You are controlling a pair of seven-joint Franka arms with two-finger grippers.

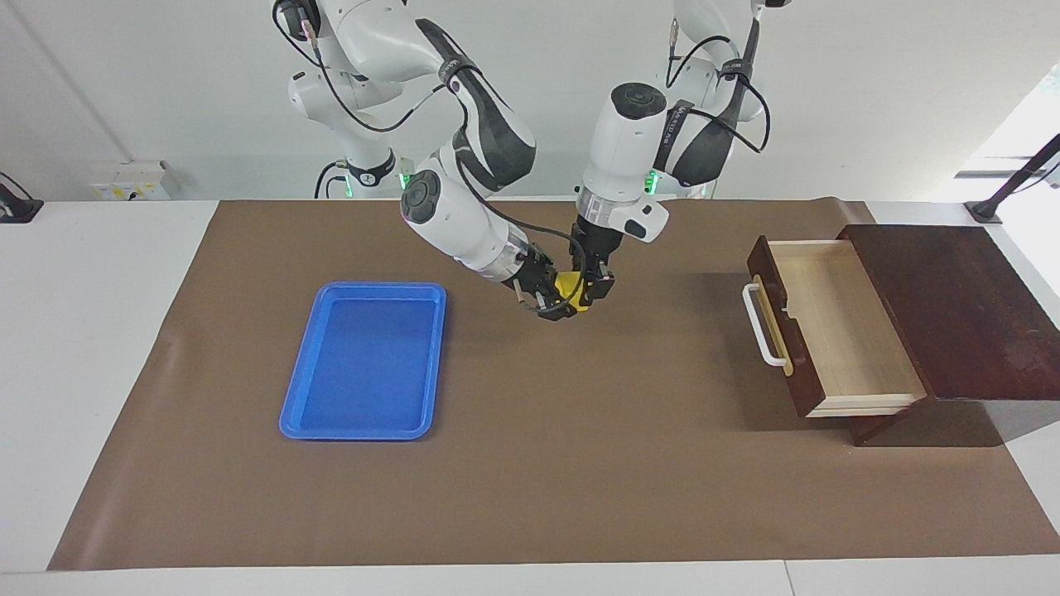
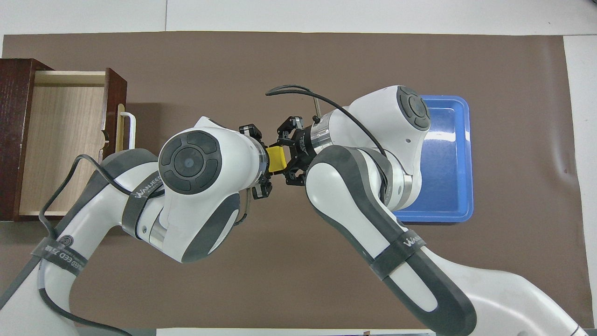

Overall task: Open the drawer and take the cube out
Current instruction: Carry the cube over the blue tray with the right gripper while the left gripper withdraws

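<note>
Fingers, left gripper (image 1: 595, 290): seen against the yellow cube (image 1: 570, 286) from the drawer's side; whether clamped or already slackened cannot be told.
Fingers, right gripper (image 1: 548, 300): set against the cube from the tray's side, pointing toward the left gripper; a firm grip cannot be confirmed either.
Cube: held up in the air between the two grippers, over bare brown mat (image 1: 580, 463), between drawer and tray; in the overhead view it is seen as a yellow block (image 2: 276, 159) sandwiched by both black finger sets.
Step judged: an arm-to-arm handover at mid table, probably because drawer and tray sit at separate ends and each is reached best by its own arm.
Drawer (image 1: 828, 327): pulled well out of the dark wooden box (image 1: 952, 306), white bar handle (image 1: 762, 324) facing the table middle; pale interior is seen with nothing in it, so the take-out part is judged done.
Blue tray (image 1: 364, 360): flat on the mat toward the right arm's end, nothing in it; likely the drop spot.
Risk: cube may slip if one side lets go before the other is closed.
</note>
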